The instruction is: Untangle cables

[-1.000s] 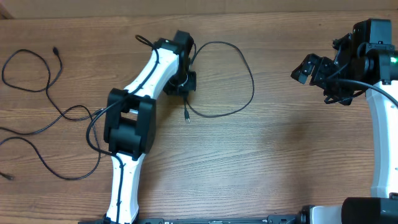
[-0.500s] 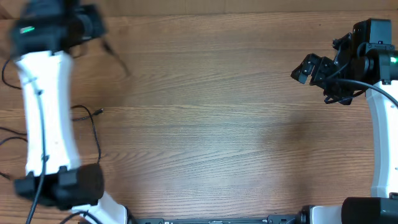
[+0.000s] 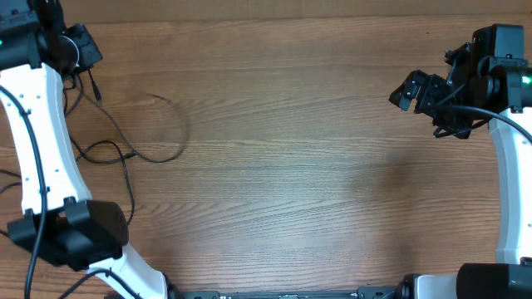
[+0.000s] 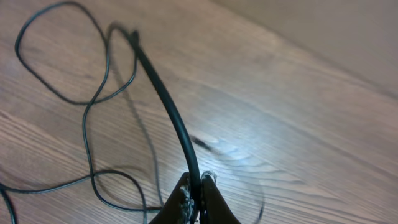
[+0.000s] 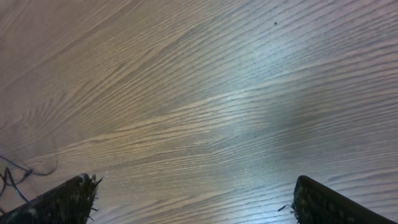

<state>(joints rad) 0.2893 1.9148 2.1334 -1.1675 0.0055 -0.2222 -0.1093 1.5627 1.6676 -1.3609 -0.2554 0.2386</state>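
My left gripper (image 3: 83, 51) is at the far left back of the table, shut on a black cable (image 4: 177, 118). In the left wrist view the fingers (image 4: 180, 198) pinch it and it runs away to a bend, then drops back to the table. In the overhead view this cable (image 3: 158, 159) trails from the gripper down to the table and curls in a loose loop. More thin black cables (image 3: 125, 178) lie by the left arm and also show in the left wrist view (image 4: 87, 106). My right gripper (image 3: 409, 91) is open and empty, raised at the far right; its jaws stand wide apart over bare wood (image 5: 196, 205).
The wooden table (image 3: 291, 166) fills the view. The left arm's white links (image 3: 41, 141) and black joint (image 3: 71, 232) stand along the left edge, over some cable strands. A few strands show at the left edge of the right wrist view (image 5: 9, 174).
My left arm has swung from the table's middle back to the far left, dragging the held cable with it; the large loop left the middle. The right arm has not moved.
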